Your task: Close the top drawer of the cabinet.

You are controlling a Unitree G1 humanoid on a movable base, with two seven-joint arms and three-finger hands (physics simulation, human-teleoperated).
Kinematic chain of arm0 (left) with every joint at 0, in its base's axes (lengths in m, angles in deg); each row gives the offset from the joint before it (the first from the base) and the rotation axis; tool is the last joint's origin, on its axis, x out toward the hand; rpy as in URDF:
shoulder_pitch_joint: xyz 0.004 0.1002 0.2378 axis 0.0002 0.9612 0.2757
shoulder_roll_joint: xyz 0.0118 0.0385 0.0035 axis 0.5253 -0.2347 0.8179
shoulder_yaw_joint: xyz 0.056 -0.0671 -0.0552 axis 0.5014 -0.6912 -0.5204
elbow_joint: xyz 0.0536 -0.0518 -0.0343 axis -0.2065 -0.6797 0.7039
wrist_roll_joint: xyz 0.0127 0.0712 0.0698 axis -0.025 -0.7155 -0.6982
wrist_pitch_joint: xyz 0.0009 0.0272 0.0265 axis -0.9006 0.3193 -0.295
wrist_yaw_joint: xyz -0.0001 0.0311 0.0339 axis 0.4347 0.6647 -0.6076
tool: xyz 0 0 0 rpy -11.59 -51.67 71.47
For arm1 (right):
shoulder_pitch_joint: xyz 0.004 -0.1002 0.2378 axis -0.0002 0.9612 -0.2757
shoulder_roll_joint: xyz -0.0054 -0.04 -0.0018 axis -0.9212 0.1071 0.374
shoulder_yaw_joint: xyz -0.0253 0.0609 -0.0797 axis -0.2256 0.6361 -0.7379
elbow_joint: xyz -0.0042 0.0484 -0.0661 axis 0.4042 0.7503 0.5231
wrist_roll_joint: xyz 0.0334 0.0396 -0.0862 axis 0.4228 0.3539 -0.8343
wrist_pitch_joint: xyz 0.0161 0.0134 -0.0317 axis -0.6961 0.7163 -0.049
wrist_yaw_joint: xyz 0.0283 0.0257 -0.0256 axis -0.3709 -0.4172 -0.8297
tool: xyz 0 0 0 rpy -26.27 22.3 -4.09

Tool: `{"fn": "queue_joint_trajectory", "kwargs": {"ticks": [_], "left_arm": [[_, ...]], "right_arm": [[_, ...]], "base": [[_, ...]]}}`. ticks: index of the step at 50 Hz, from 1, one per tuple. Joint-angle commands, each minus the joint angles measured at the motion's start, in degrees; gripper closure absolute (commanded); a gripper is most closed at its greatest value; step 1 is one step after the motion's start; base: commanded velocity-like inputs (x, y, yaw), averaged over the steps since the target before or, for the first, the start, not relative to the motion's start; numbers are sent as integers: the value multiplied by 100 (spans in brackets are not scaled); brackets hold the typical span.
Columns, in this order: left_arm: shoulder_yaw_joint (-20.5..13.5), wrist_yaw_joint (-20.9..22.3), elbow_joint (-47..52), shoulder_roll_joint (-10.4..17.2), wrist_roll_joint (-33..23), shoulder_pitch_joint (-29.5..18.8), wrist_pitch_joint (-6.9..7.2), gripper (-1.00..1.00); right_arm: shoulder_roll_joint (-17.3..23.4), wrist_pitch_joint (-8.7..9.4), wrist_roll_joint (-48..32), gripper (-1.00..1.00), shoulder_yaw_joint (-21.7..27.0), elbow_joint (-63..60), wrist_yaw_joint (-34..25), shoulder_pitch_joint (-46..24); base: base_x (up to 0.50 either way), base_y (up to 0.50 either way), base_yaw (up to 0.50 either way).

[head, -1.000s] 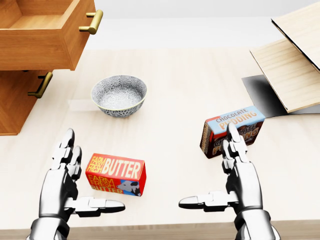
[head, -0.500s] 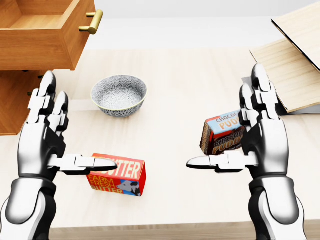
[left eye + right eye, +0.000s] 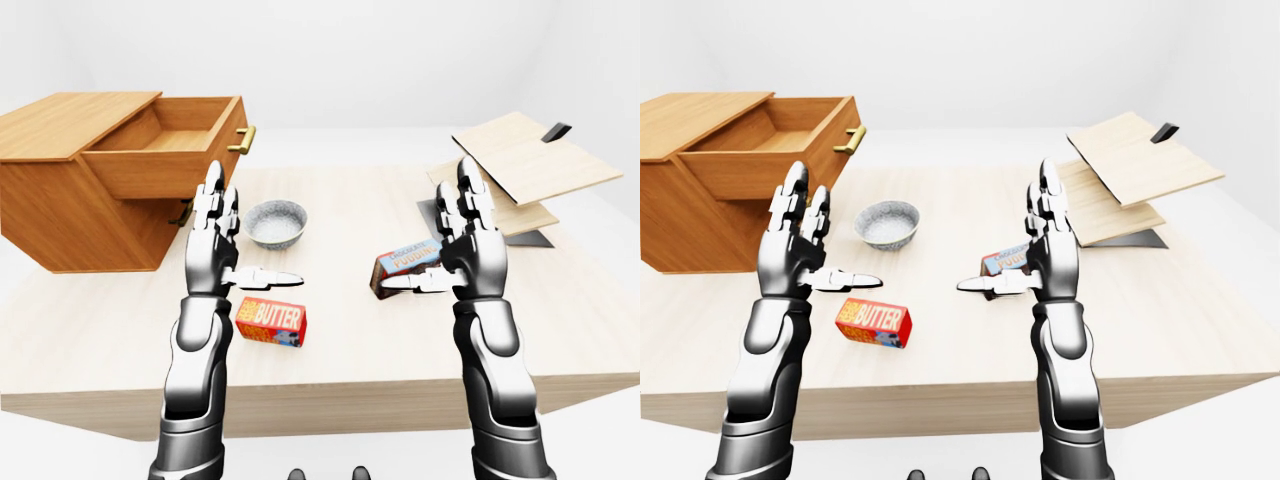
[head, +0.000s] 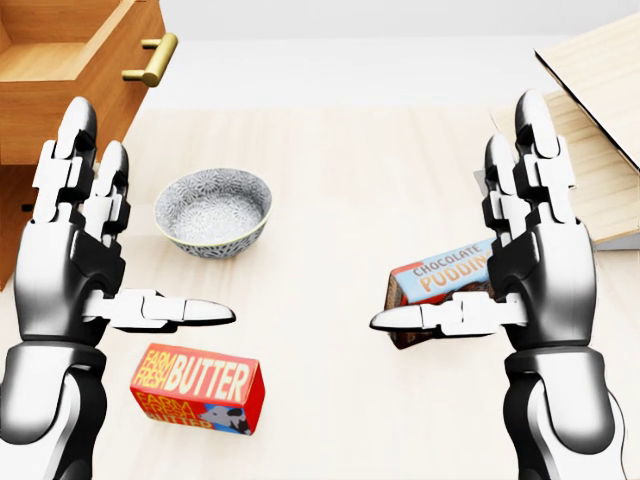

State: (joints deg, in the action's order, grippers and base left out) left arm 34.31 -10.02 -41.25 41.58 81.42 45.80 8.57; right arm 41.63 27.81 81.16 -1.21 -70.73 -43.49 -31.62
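The wooden cabinet (image 3: 60, 215) stands at the left of the table. Its top drawer (image 3: 170, 165) is pulled out, showing an empty inside and a brass handle (image 3: 243, 139). In the head view the drawer's corner (image 4: 70, 60) and handle (image 4: 152, 58) show at the top left. My left hand (image 4: 85, 255) is open, fingers upright and thumb pointing right, held up below the drawer and apart from it. My right hand (image 4: 530, 250) is open in the same pose at the right, in front of the pudding box. Both hands are empty.
A patterned bowl (image 4: 212, 210) sits just right of my left hand. A red butter box (image 4: 198, 388) lies below it. A chocolate pudding box (image 4: 440, 285) lies by my right thumb. Wooden boards (image 3: 520, 165) on a dark mat (image 3: 530, 238) sit at the right. A lower drawer handle (image 3: 183, 212) shows.
Both hands have risen from low near the table edge to upright, fingers up. The whole head view has shifted a little, so things sit lower and further left; the drawer stays open.
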Motion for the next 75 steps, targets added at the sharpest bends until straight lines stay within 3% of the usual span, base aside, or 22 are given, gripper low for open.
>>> {"fn": "queue_joint_trajectory", "kwargs": {"ticks": [1,10,45,52,54,60,65,69,75], "left_arm": [[38,-1,58,-25,-9,29,0,-100],[47,-1,74,-41,-18,55,0,-100],[63,4,25,-49,-25,62,0,-100],[-78,-111,-351,95,-149,-324,0,-100],[-21,-304,-587,243,-638,-494,0,-100],[-20,-461,-1297,368,-1217,-1037,0,-100],[21,-640,-2357,467,-1827,-1609,0,-100],[10,-1031,-3371,622,-2344,-2071,0,-100],[-89,-1381,-3891,762,-2691,-2269,0,-100]], "right_arm": [[-7,0,-62,-100,-43,-82,-94,37],[-9,0,-95,-100,-32,-110,-164,97],[-15,0,-177,-100,-20,-100,-198,73],[-13,0,-177,-100,-29,-86,-199,46],[-13,0,-175,-100,-30,-89,-196,39],[0,0,-145,-100,-7,-139,-208,33],[-5,0,-142,-100,-13,-173,-202,36],[-10,0,-142,-100,-23,-175,-192,22],[-12,0,-140,-100,-31,-169,-186,19]], "base": [[41,0,0],[42,6,0],[3,3,0],[0,0,0],[0,0,0],[0,0,0],[0,0,0],[0,0,0],[0,0,0]]}}
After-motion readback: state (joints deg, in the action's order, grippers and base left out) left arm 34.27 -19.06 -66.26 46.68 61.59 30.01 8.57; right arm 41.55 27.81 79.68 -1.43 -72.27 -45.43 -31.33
